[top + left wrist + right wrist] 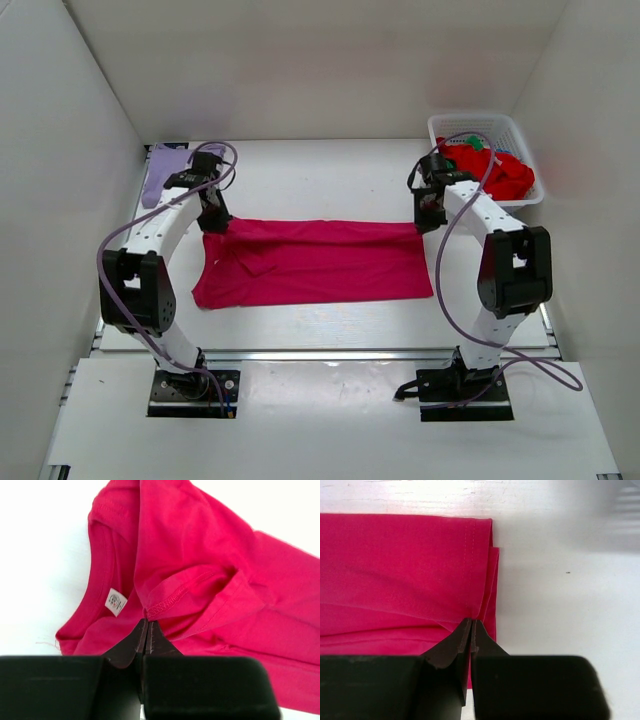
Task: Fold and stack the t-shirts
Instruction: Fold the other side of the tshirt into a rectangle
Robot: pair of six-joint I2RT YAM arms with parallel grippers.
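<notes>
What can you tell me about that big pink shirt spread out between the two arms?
It is a soft magenta-pink t-shirt, knit cloth by its look, lying folded into a wide band on the white table. Its collar, with a small white label inside, is at the left end; the stitched bottom hem at the right. The left gripper pinches a sleeve hem, the right gripper the far hem corner. The left end is rumpled.

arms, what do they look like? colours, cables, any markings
The left arm and right arm have white links with boxy black joint housings and stand on black base plates. A lavender cable loops along each. The left gripper and right gripper each have a blocky black body and dark, tapered fingers. No markings show.
</notes>
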